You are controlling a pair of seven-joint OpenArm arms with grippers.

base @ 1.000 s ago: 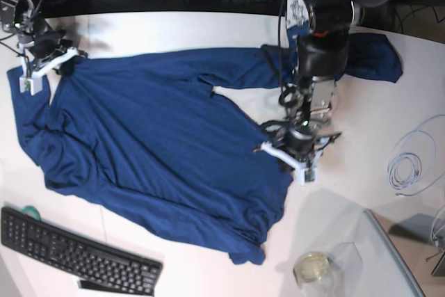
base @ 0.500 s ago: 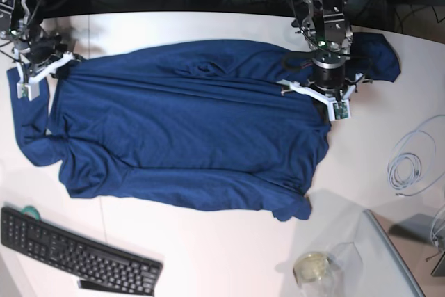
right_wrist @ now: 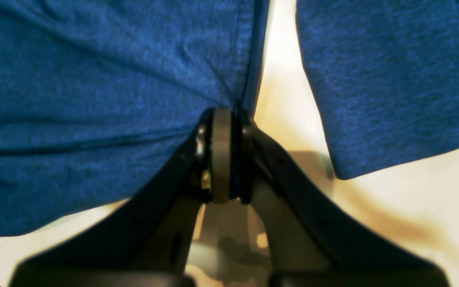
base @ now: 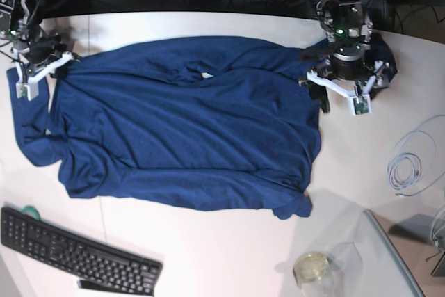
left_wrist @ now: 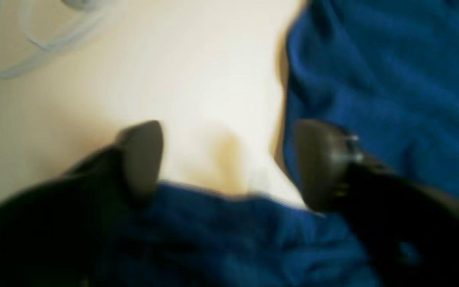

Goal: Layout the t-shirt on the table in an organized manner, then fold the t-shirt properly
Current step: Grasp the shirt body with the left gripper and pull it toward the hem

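The navy t-shirt [base: 181,130] lies spread across the white table [base: 222,255], with a sleeve bunched at the back right. My left gripper [base: 341,92] hovers over the shirt's right edge. In the left wrist view this left gripper [left_wrist: 231,163] is open, bare table [left_wrist: 193,79] showing between its fingers and the t-shirt [left_wrist: 373,79] lying beside and below them. My right gripper [base: 42,71] is at the shirt's far-left corner. Its wrist view shows the right gripper [right_wrist: 221,117] shut on a pinch of t-shirt [right_wrist: 94,79] fabric.
A black keyboard [base: 76,255] lies at the front left. At the right edge sits a coil of white cable [base: 410,165], blurred in the left wrist view as cable [left_wrist: 34,40]. A clear cup [base: 313,267] and a glass panel [base: 393,255] stand at the front right.
The left gripper dragged the shirt's right side from mid-table to the back right, flattening it, then opened and let go. The right gripper kept its hold at the left corner.
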